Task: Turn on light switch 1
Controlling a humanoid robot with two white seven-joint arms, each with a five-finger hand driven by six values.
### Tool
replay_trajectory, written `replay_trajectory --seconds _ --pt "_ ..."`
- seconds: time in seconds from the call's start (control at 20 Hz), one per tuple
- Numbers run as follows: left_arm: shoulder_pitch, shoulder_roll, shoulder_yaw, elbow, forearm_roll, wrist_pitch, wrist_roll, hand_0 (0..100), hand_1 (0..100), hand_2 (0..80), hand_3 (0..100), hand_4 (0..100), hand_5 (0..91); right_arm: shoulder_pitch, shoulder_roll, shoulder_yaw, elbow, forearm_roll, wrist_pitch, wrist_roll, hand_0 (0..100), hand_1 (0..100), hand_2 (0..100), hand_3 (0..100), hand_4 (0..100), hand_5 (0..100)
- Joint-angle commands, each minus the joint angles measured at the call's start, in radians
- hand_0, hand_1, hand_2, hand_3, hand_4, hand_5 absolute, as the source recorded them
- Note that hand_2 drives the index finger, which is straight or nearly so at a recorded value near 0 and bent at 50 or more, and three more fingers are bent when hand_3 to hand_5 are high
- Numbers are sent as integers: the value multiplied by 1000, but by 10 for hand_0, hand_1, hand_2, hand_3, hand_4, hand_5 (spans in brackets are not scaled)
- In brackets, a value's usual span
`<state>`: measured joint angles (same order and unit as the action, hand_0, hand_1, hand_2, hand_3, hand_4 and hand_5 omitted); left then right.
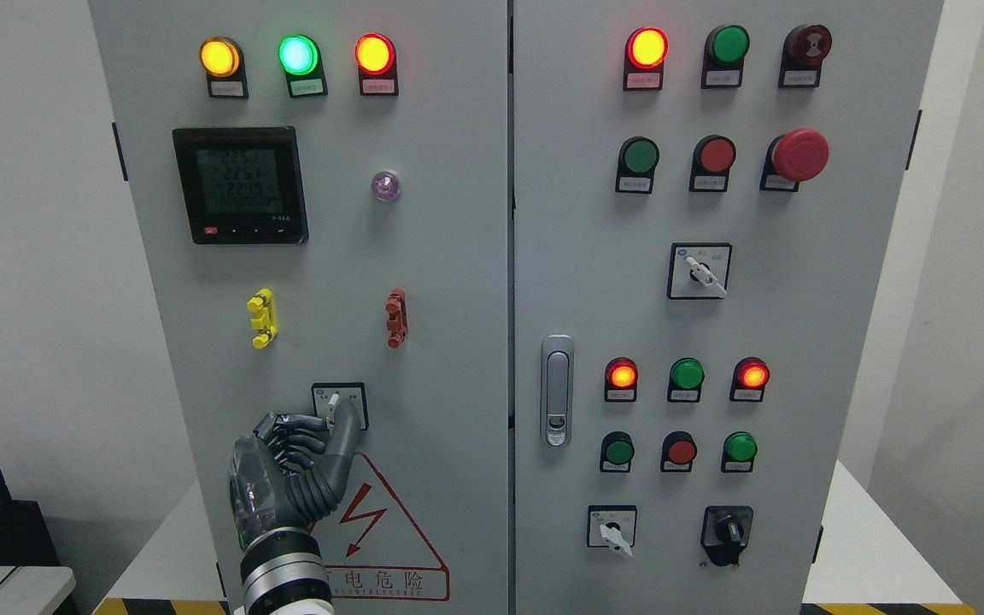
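Grey cabinet doors [424, 282] fill my sight. My left hand [300, 461] touches the rotary switch [336, 407] low on the left door, a fingertip at its white knob; turning it looks unfinished.

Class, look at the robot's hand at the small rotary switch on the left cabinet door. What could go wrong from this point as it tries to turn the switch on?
1. The left hand meets the rotary switch with only a fingertip or two on its small white lever, so the fingers may slip off before it turns.
2. The hand hides the lower part of the switch plate, so its end position may be hard to confirm.
3. The red terminal clip sits just above; an overshoot upward could knock it.
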<state>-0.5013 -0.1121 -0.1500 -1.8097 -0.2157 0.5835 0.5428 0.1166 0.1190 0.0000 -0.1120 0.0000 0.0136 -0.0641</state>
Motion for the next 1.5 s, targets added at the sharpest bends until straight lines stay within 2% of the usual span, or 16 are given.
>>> replay_trajectory --seconds 0.0,1.45 --pt "-3 0 0 -2 -2 1 0 173 586 601 814 868 826 0 -1 17 0 -25 0 0 120 389 0 0 0 0" --pt "-3 0 -11 -2 -4 33 0 191 550 629 826 872 828 0 -1 17 0 -25 0 0 120 389 0 0 0 0"
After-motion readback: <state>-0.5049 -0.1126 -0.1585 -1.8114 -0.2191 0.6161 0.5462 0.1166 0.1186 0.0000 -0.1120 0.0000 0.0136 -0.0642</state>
